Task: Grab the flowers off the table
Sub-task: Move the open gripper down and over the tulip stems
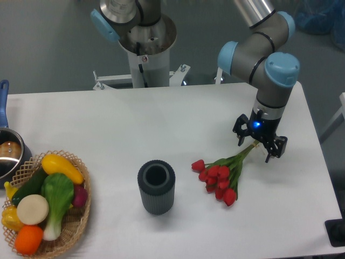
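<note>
The flowers (222,175), a bunch of red tulips with green stems, lie on the white table (161,124) right of centre, buds toward the front and stems pointing up-right. My gripper (255,147) hangs open right over the stem ends, one black finger on each side of them. The very tips of the stems are hidden under the gripper.
A dark grey ribbed vase (156,186) stands upright left of the tulips. A wicker basket (70,226) of toy vegetables sits at the front left, with a pot (8,154) behind it. A second arm's base (145,48) stands at the table's back edge.
</note>
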`<state>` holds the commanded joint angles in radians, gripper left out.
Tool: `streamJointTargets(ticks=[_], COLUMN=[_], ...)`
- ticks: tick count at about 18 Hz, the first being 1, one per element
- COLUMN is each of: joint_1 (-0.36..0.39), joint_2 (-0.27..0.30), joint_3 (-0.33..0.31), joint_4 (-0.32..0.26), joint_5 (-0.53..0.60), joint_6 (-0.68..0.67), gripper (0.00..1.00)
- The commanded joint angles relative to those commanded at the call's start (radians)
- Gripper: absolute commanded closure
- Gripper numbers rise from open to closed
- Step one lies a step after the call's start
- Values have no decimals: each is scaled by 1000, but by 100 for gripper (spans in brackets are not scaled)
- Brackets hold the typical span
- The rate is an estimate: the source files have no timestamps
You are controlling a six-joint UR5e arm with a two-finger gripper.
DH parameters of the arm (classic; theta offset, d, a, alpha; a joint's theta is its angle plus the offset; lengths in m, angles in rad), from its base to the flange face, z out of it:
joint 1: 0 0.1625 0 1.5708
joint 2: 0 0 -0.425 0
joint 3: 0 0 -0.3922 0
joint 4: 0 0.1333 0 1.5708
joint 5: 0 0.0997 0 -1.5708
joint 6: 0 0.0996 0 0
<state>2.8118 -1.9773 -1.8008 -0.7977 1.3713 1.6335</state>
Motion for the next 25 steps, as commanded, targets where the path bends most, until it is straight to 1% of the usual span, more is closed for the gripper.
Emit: streamJointTargets(ticks=[2, 5, 12, 15, 18, 21, 22, 23, 24, 25], joint_1=[0, -2, 6, 3, 0, 2, 0, 0, 2, 3], joint_2=[-2, -2, -12, -32, -55, -52, -54, -54, -54, -52], joint_3=[-25, -46, -38, -29, -28, -29, -29, -29, -31, -32], joint_4=[0, 2, 3, 6, 14, 14, 14, 14, 14, 14], joint_5=[9, 15, 20, 20, 20, 20, 20, 20, 20, 20], joint_6=[25, 25, 28, 26, 55, 65, 71, 75, 75, 77], gripper=[0, 0, 0, 0, 0, 0, 1, 4, 13, 19])
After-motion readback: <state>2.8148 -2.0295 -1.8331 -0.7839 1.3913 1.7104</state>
